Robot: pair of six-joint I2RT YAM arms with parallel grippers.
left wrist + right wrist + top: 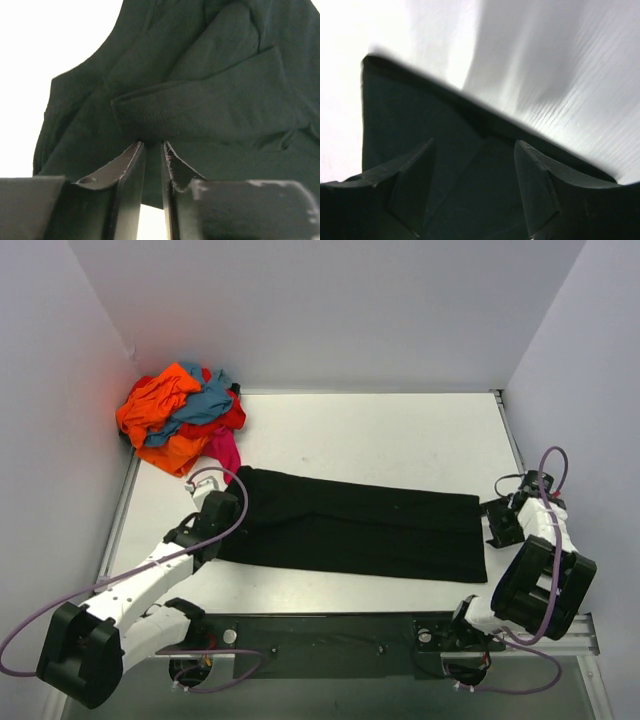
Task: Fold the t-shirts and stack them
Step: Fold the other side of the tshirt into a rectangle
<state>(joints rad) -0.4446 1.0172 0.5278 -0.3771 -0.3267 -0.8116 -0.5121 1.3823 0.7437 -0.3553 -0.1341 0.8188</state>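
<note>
**Cross fold coming up**

The black shirt (360,525) lies in a long strip mid-surface (380,435). Left fingers (131,170) sit slightly apart at its left end. Right fingers (412,175) stand wide over its right edge, holding nothing. My call: pinch both ends squarely and match the edges. The pile (180,415) sits beyond the shirt's left end.

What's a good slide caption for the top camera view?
Black t-shirt folded into a long strip, colourful shirts heaped in the far-left corner.
</note>
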